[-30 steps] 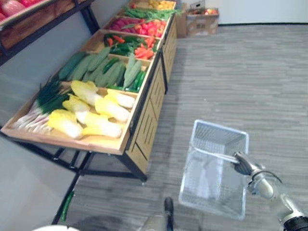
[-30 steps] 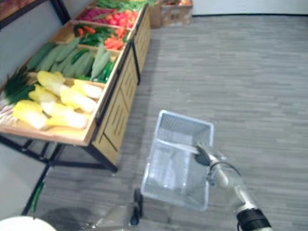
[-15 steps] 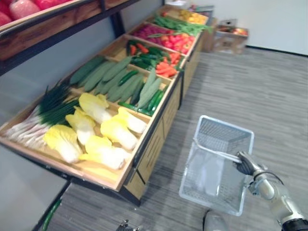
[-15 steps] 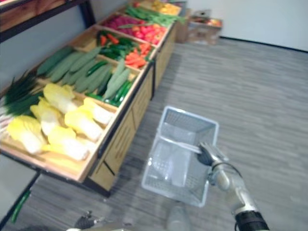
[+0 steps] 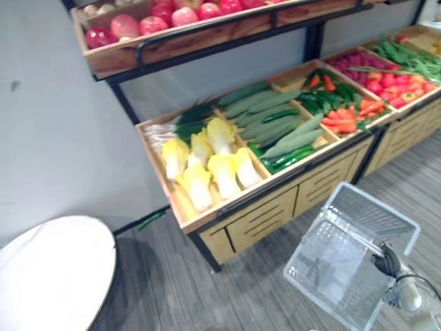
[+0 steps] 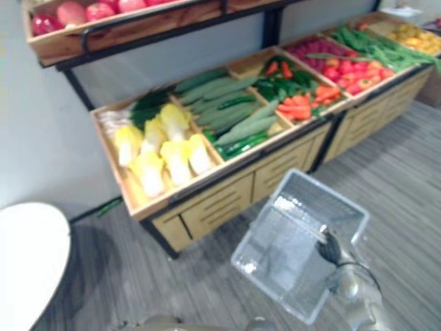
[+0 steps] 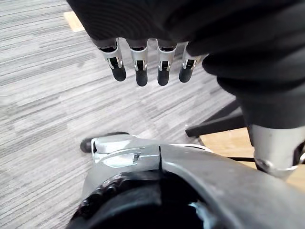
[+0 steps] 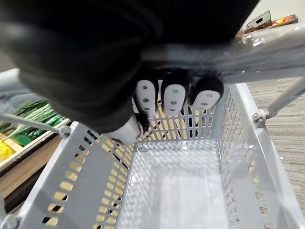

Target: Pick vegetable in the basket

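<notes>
On the wooden stall (image 5: 275,210), left of and beyond the empty basket (image 5: 331,255), the long green gourds (image 5: 275,127) lie slantwise in their tray, probably nearer the right hand than the left, its fingers straight and empty, while the right hand (image 5: 387,261) is curled round the basket's handle (image 5: 351,236).

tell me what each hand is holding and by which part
The right hand grips the grey basket by its handle, fingers curled round the bar. The left hand holds nothing, fingers straight.
</notes>
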Controlling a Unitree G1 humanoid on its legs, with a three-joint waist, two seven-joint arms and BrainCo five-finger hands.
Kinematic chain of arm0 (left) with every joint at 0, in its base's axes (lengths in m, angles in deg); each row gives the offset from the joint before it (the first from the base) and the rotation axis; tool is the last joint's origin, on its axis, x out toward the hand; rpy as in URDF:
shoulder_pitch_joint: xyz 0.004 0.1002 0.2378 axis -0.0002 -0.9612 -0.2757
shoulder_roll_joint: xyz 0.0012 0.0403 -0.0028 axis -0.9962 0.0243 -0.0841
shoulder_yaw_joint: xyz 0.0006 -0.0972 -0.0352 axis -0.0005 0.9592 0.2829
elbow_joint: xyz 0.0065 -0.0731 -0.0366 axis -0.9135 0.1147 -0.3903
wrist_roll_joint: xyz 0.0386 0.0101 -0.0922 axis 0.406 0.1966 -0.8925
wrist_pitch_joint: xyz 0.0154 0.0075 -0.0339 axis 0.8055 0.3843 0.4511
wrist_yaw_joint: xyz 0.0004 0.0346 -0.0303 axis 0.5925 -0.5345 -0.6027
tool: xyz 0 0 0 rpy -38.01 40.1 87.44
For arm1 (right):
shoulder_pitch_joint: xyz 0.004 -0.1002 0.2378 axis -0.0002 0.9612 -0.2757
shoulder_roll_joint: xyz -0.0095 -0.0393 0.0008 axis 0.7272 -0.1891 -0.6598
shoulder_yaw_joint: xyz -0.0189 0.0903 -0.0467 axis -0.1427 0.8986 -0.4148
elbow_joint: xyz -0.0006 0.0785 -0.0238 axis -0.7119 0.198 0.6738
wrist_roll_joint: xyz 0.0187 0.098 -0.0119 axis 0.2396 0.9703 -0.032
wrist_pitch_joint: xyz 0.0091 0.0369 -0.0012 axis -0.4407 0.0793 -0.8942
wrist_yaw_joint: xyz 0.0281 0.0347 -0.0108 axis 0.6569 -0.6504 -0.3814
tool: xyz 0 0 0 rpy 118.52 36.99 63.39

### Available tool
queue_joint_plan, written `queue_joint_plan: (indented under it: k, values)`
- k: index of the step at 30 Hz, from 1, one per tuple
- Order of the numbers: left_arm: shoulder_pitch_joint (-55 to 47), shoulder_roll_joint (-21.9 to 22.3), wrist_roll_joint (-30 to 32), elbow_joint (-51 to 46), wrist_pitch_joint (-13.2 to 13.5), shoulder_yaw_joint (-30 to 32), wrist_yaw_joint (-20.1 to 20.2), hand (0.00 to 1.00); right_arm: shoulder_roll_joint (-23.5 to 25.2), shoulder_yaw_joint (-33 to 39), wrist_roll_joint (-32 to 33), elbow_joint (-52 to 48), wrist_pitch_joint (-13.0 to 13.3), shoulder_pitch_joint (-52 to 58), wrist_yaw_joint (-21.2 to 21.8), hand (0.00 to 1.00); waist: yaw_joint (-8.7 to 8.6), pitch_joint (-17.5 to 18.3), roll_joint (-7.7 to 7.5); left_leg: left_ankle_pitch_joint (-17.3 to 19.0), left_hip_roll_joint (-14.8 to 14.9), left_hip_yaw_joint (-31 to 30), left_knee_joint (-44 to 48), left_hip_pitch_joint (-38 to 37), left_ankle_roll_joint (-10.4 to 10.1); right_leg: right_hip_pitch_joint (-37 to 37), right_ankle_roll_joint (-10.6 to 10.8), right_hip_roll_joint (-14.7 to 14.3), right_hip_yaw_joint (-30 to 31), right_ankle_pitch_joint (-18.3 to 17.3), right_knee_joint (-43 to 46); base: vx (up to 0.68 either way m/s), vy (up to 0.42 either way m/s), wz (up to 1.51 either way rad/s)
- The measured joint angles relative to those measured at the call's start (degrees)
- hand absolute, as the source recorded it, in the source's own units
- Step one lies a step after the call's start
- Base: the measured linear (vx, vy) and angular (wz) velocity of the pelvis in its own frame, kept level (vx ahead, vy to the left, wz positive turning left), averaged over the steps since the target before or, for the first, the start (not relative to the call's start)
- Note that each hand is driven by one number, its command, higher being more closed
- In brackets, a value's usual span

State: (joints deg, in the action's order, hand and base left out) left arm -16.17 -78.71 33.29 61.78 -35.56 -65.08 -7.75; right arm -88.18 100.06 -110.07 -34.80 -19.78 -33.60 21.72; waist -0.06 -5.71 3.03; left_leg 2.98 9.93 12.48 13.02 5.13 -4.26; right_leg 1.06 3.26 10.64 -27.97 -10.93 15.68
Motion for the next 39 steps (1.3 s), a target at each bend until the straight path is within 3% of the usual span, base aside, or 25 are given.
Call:
queue_joint_plan:
  k: [3,6,12,15,16,17,18,19,20,22,24,26,27,28,30,31,32,34,36,39]
  values:
    - [-0.12,-0.43,0.12,-0.04,-0.68,0.21,0.14,0.0,2.26,0.68,0.37,0.69,-0.09,1.69,-0.31,1.0,0.5,0.27,-0.69,-2.42,-1.46,1.01,-8.41,-1.43,-0.15,-0.36,0.45,-0.4,-2.64,1.63,-2.64,-0.03,0.048,0.49]
    - [0.14,-0.48,1.7,-0.03,-0.72,0.22,0.13,0.0,2.51,0.83,0.85,1.04,-0.03,1.7,-0.41,1.0,0.52,0.45,-0.17,-4.59,-2.61,0.42,-11.92,-1.13,0.88,-1.22,1.4,-0.73,-3.74,4.58,-7.24,0.01,0.097,0.22]
    - [-0.15,-0.56,2.41,0.04,-0.71,1.36,0.14,0.0,3.03,-1.08,0.94,3.24,0.1,0.63,-0.4,1.0,2.18,0.4,0.04,-3.17,-3.33,1.2,-10.67,-1.47,1.16,-3.42,1.9,-1.56,-1.36,7.81,-13.16,0.03,0.068,-0.05]
    - [-0.25,-0.49,2.41,0.27,-0.71,1.42,0.2,0.0,3.1,-1.35,0.99,5.84,0.53,0.05,-0.4,1.0,2.07,0.22,-0.29,-1.61,-4.3,1.73,-10.37,-2.36,1.51,-3.33,2.52,-0.65,-0.51,6.44,-11.53,0.07,0.044,-0.18]
    - [-0.35,-0.39,2.41,0.75,-0.72,1.34,0.19,0.0,2.99,-0.16,0.91,7.23,0.29,0.07,-0.67,1.0,1.84,0.12,-0.57,0.8,-5.79,1.97,-9.18,-3.54,2.37,-2.31,3.98,2.39,-0.07,2.7,-5.56,0.14,0.141,0.06]
    - [-0.66,-0.57,2.37,0.97,-0.68,0.56,0.19,0.0,2.26,2.49,1.06,7.98,-0.24,0.82,-0.68,1.0,1.42,0.16,-1.21,3.05,-7.77,1.48,-8.76,-5.88,3.04,-0.3,4.56,7.11,1.5,0.32,6.53,0.2,0.214,0.23]
    - [-0.36,-1.23,2.24,1.72,-0.67,-0.82,0.17,0.0,2.21,3.12,1.11,9.59,-0.56,0.62,-1.13,1.0,0.86,0.08,-1.74,3.81,-8.92,0.82,-8.78,-7.3,3.49,5.91,1.19,10.23,7.64,2.75,20.47,0.18,0.152,0.3]
    - [-0.34,-1.84,2.23,1.66,-0.66,-1.59,0.21,0.0,2.22,3.11,1.14,9.72,-0.82,0.44,-1.29,1.0,0.6,-0.05,-2.08,3.9,-9.21,0.41,-8.94,-7.73,3.73,7.86,0.01,10.73,9.8,4.4,23.79,0.19,0.121,0.33]
    - [-0.12,-2.84,2.21,1.63,-0.7,-2.31,0.29,0.0,2.36,3.08,1.14,10.99,-0.98,-0.27,-1.29,1.0,0.01,-0.34,-2.87,3.59,-9.34,-0.59,-8.91,-8.89,4.56,10.94,-0.21,11.01,13.23,8.37,29.96,0.23,0.058,0.33]
    - [0.18,-3.6,2.06,0.95,-0.71,-2.79,0.73,0.0,2.99,3.11,1.22,13.09,-1.14,-0.71,-1.3,1.0,-0.44,-0.79,-2.79,3.96,-8.5,-1.22,-8.71,-10.35,5.05,12.95,-0.09,9.7,15.38,5.13,32.04,0.24,0.003,0.35]
    - [0.7,-4.05,1.56,0.05,-0.66,-2.63,0.76,0.0,3.05,3.59,2.81,14.53,-1.12,-1.06,-1.31,1.0,-1.32,-1.54,-3.45,4.09,-6.92,-3.22,-8.91,-10.81,4.82,14.1,-0.92,6.49,14.83,2.41,27.36,0.23,-0.114,0.44]
    - [1.76,-3.85,1.53,0.0,-0.66,-1.69,0.82,0.0,2.99,5.3,3.79,16.08,-1.11,-2.22,-1.64,1.0,-1.46,-2.76,-3.05,4.68,-4.88,-3.83,-8.9,-11.7,3.75,14.58,-0.63,3.53,15.1,2.61,19.94,0.2,-0.165,0.19]
    - [2.06,-3.46,1.53,-0.1,-0.65,-1.4,0.84,0.0,3.05,6.1,4.81,17.65,-1.11,-2.81,-1.69,1.0,-1.35,-2.78,-3.03,5.26,-3.64,-3.99,-8.79,-11.92,2.75,14.53,0.65,1.56,17.07,3.5,12.06,0.19,-0.219,0.1]
    - [2.29,-3.4,1.57,-0.07,-0.63,-0.98,0.92,0.0,3.52,6.87,5.42,18.83,-1.14,-3.16,-1.71,1.0,-1.36,-2.82,-3.64,5.9,-3.21,-4.66,-8.69,-12.12,1.37,14.19,2.12,0.49,20.78,4.89,3.97,0.21,-0.247,0.22]
    - [2.38,-3.94,1.58,-0.05,-0.61,0.34,0.9,0.0,4.94,8.67,5.61,20.5,-1.18,-2.77,-1.74,1.0,-1.54,-2.73,-5.8,7.25,-3.28,-5.95,-7.8,-12.33,-0.92,12.7,3.13,0.85,25.07,6.92,-3.36,0.21,-0.32,0.33]
    - [2.87,-3.75,1.58,0.29,-0.68,2.32,0.72,0.0,5.53,10.51,6.4,22.78,-1.23,-2.37,-1.76,1.0,-1.46,-2.94,-5.5,8.7,-2.09,-6.94,-6.8,-12.4,-2.84,12.22,2.69,-0.3,24.47,10.71,-2.41,0.29,-0.466,0.36]
    - [2.85,-1.7,1.63,0.23,-0.41,3.75,0.77,0.0,5.79,13.38,7.17,24.83,-1.52,-2.14,-1.77,1.0,-1.17,-2.68,-3.27,9.14,0.34,-7.08,-7.08,-12.31,-3.33,12.46,1.78,-2.3,22.53,8.46,-0.94,0.28,-0.45,0.31]
    - [2.93,0.67,1.81,0.2,-0.18,5.75,0.76,0.0,6.41,16.87,7.86,27.14,-2.5,-2.51,-1.78,1.0,-1.24,-2.68,-1.02,7.96,2.01,-6.89,-7.84,-12.57,-3.73,13.18,0.87,-3.36,21.08,5.81,1.67,0.2,-0.227,0.3]
    - [2.73,1.75,1.79,0.17,-0.15,9.98,0.51,0.0,8.14,20.7,10.03,29.23,-3.67,-1.82,-1.92,1.0,-1.3,-2.4,-0.44,3.28,2.97,-6.54,-9.26,-13.41,-5.39,12.62,-0.65,-3.36,18.87,3.36,3.5,0.23,-0.249,0.43]
    - [2.21,3.17,1.63,0.02,-0.32,14.73,0.29,0.0,9.68,24.6,11.31,31.85,-3.75,-1.14,-2.26,1.0,-1.33,-2.17,-0.35,1.84,4.14,-7.31,-4.1,-11.5,-5.3,9.52,-1.68,-3.56,16.05,1.52,2.97,0.15,-0.2,0.46]
